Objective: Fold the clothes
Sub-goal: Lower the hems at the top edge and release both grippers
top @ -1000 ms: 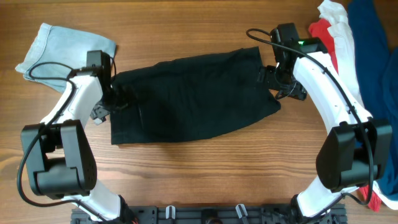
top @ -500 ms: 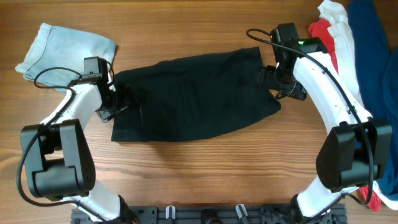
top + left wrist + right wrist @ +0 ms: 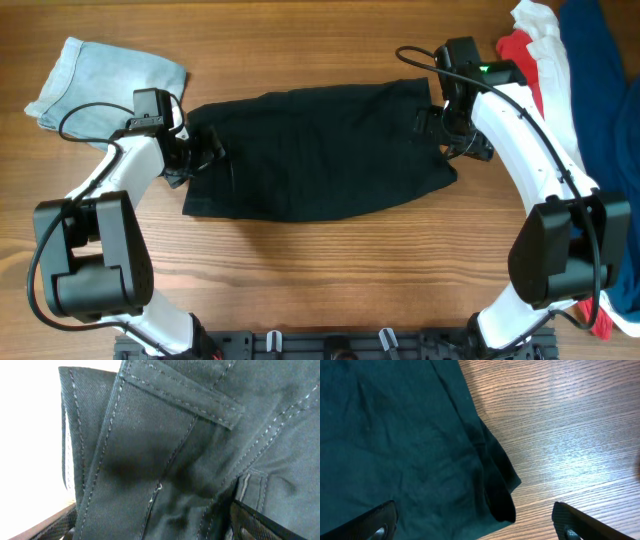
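Overhead view, left arm down at the cloth, right arm hovering above it. Left gripper sits at the left end of the black shorts, jaws spread wide. In the left wrist view, one dark finger shows in each lower corner, and folded black twill with pale stitching fills the space between. Cannot tell whether the pads touch the fabric.

Right gripper is at the right end of the shorts, also wide apart. In the right wrist view its fingers straddle the garment's rumpled corner, with nothing clamped and bare wood to the right.

The shorts lie spread flat across mid-table, long axis left to right, far edge tilted up toward the right.

Light-blue denim shorts are crumpled at the far left corner, apart from the black pair. A pile of white, red and blue cloth lies along the right edge, behind the right arm. The table has a wood-grain top.
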{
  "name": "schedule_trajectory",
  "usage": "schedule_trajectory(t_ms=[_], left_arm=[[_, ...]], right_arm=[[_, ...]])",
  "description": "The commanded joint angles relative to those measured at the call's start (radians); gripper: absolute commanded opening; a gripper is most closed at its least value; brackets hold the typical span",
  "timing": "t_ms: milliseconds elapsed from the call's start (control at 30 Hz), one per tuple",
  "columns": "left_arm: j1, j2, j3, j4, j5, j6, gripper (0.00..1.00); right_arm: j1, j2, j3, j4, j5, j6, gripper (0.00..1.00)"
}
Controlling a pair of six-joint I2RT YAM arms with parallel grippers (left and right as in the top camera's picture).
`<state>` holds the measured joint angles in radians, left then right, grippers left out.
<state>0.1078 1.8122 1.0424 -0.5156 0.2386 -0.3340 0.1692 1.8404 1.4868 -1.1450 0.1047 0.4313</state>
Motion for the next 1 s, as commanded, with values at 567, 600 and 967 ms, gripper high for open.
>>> schedule_trajectory(t_ms=[567,600,967], left_arm=[[0.000,0.017,-0.058,-0.102,-0.047,0.059,0.98],[0.000,0.017,-0.071,-0.090,-0.044,0.058,0.98],[0.000,0.017,-0.158,0.013,0.076,0.073,0.76]], right_arm=[[0.002,0.017,-0.008,0.000,0.002,-0.010,0.99],[0.002,0.017,-0.007,0.000,0.002,-0.010,1.00],[0.002,0.017,-0.008,-0.001,0.002,-0.010,1.00]])
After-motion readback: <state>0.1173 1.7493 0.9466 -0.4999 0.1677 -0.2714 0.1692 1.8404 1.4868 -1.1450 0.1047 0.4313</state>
